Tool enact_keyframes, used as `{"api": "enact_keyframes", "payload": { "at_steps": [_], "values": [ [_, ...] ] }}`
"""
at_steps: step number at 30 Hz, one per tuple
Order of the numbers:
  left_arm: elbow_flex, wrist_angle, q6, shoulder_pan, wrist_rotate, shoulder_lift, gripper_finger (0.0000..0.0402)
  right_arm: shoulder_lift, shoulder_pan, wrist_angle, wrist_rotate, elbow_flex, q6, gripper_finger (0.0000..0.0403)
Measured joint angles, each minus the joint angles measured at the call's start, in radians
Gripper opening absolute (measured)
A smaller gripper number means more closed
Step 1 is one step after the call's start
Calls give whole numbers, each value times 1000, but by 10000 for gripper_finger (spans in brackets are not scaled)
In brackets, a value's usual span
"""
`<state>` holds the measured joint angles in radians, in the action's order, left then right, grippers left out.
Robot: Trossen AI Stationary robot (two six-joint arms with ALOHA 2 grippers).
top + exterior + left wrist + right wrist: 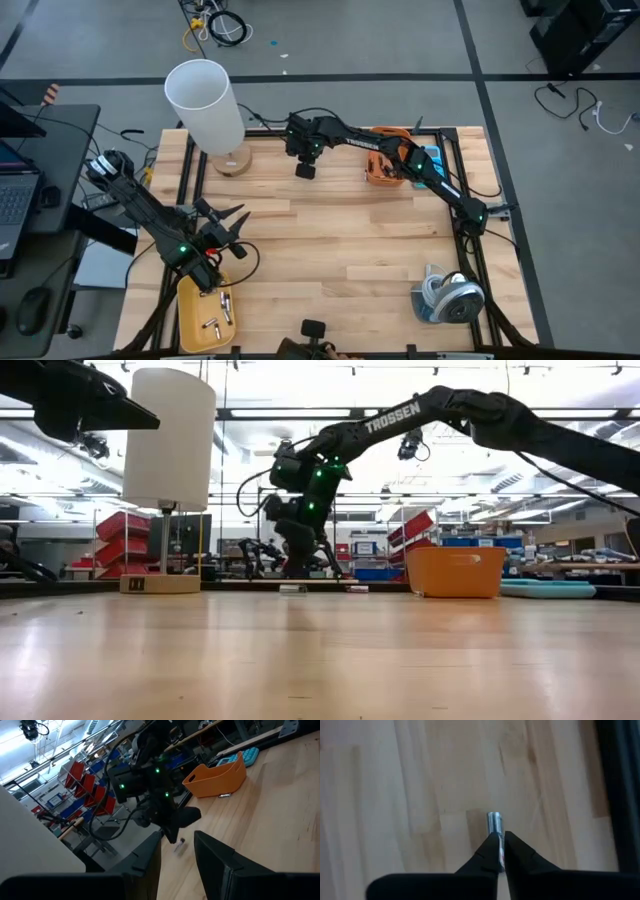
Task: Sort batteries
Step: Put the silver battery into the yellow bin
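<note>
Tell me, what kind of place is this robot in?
Probably a robotics lab or workshop: a wooden table with two robot arms, red storage bins on shelves behind, and cables on the floor.

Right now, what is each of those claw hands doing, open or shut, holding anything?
Left gripper: open, empty, above the yellow tray.
Right gripper: nearly shut, above a silvery cylinder down at the table.

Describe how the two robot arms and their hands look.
Both arms are dark with black cables along them. The right arm carries white TROSSEN lettering and green lights near its wrist. The left hand and right hand each have two black, tapering fingers.
</note>
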<state>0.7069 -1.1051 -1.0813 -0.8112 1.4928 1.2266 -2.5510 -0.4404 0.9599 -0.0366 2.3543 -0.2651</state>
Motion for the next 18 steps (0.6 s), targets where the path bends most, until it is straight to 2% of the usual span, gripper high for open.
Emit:
{"api": "enact_keyframes", "payload": {
  "at_steps": [3,7,12,18],
  "values": [
    [0,10,1,0,0,0,119,20,-2,2,-12,1,-1,2],
    [0,15,2,0,-5,0,119,37,-2,10,-15,3,-7,4],
    [0,16,2,0,-6,0,119,37,-5,38,-17,1,-88,3],
    [0,16,3,0,-6,0,119,33,-7,68,-19,-21,-154,63]
  ]
}}
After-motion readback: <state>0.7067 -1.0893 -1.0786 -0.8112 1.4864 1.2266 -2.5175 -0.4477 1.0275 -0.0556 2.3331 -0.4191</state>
